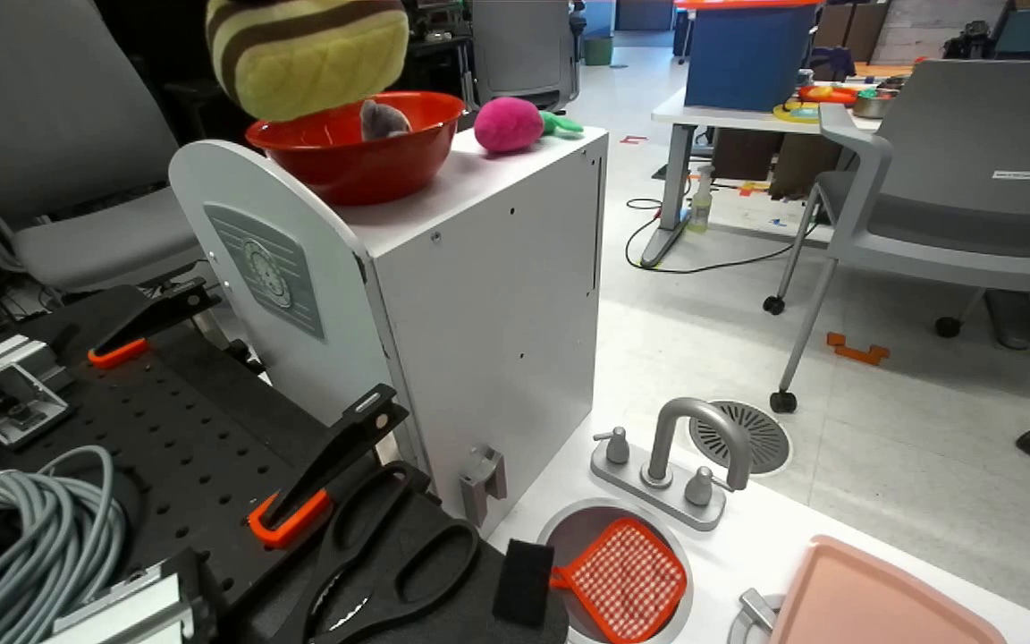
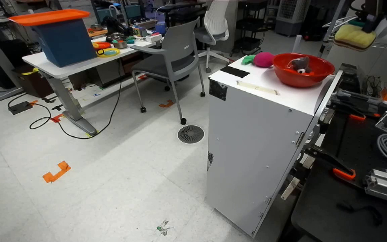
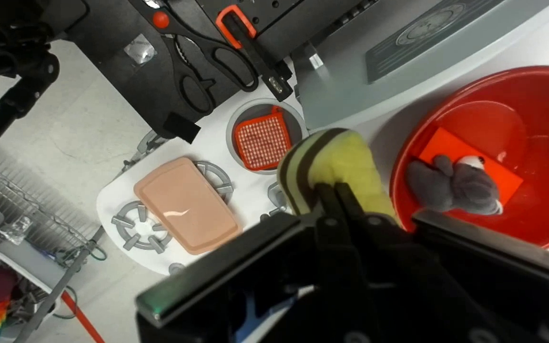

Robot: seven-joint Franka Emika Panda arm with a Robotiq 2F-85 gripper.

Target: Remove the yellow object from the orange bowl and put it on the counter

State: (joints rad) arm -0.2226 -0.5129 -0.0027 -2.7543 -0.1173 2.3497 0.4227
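The pincer (image 3: pixel 334 190) is clenched on the yellow plush (image 3: pixel 358 157), its two black fingertips close together and pressed into the soft cloth. Seen from the wrist, the yellow plush sits right at those fingertips, spreading to both sides and beyond them, with brown stripes across one end. It hangs in the air. In an exterior view it shows higher than the rim of the bowl (image 2: pixel 302 80) and off to one side of it. From the wrist it overlaps the edge of the bowl; whether any part is straight above the bowl, I cannot tell.

Inside the bowl a grey toy (image 3: pixel 474 190) with white patches lies partly over a flat orange square (image 3: pixel 443 145). Under the bowl is the white counter (image 2: pixel 264 75), and a rounded panel (image 1: pixel 345 313) rises next to the bowl. Just beside the bowl, on the side away from that panel, rests a pink toy (image 1: pixel 509 125), its green end pointing away from the bowl.

Well below the bowl is a sink (image 1: pixel 573 529) with a checked pad (image 3: pixel 261 143) in it. A grey tap (image 1: pixel 703 411), a pink tray (image 3: pixel 193 195) and scissors (image 3: pixel 198 39) are also lower than the bowl. Well apart from the bowl, in both exterior views, stand a blue bin (image 1: pixel 747 63) and a grey chair (image 2: pixel 178 40).
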